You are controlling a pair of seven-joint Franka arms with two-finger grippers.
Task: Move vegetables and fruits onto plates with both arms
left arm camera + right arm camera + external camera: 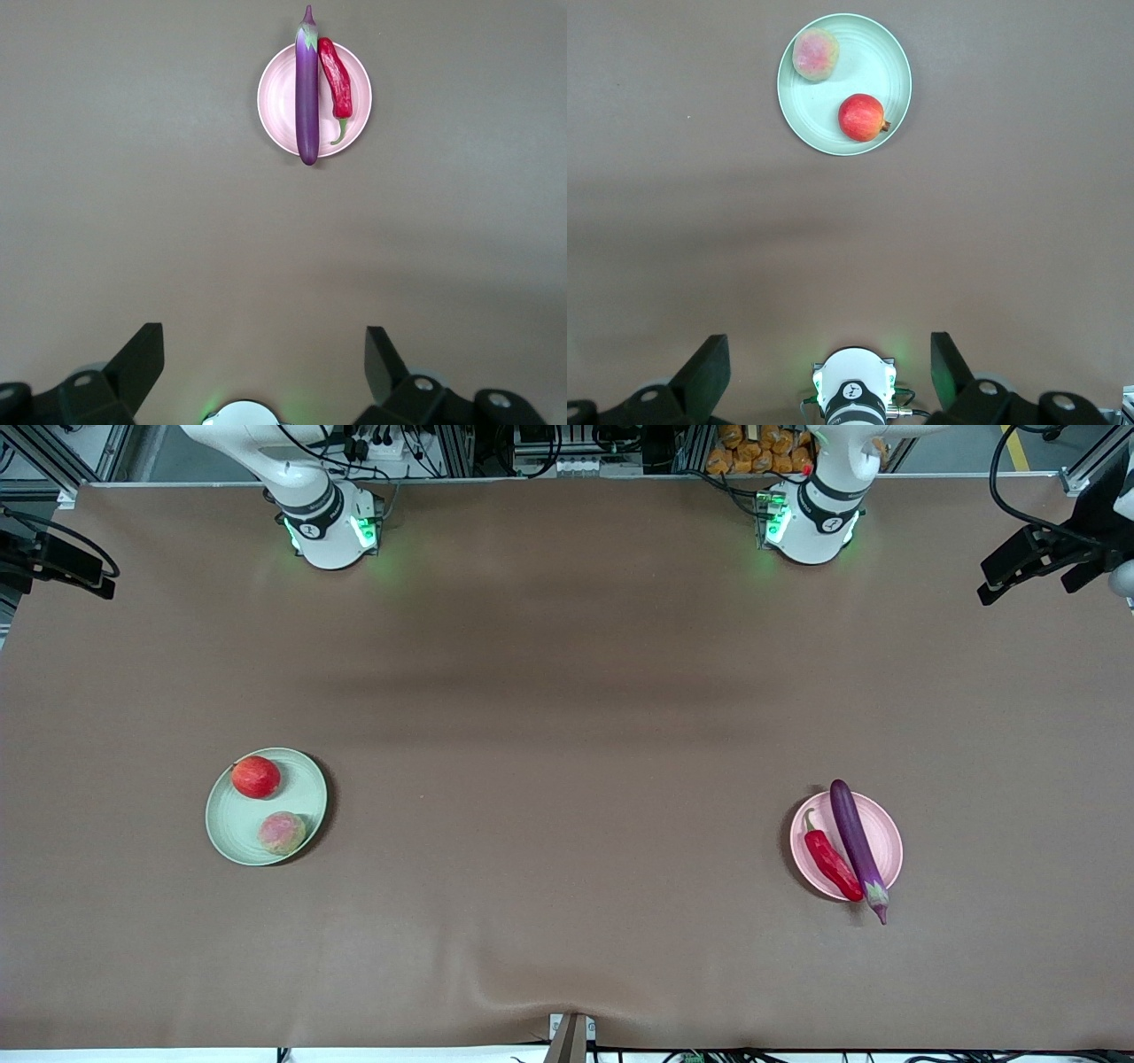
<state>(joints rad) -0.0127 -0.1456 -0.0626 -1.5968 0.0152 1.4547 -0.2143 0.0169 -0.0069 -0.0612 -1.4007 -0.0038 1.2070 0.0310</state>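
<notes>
A pale green plate (232, 822) toward the right arm's end holds a red apple-like fruit (256, 777) and a yellow-pink peach-like fruit (282, 833). A pale pink plate (886, 837) toward the left arm's end carries a long purple eggplant (856, 846), whose stem end overhangs the rim, and a red chili (831, 857) beside it. My left gripper (264, 341) hangs open and empty high over the table near its own base, far from the pink plate (279, 97). My right gripper (831, 341) is likewise open and empty above its base, far from the green plate (879, 53).
The two arm bases (330, 522) (811, 518) stand at the table's edge farthest from the front camera. My black grippers hang at both ends of the table. The brown cloth (567, 779) lies bare between the plates.
</notes>
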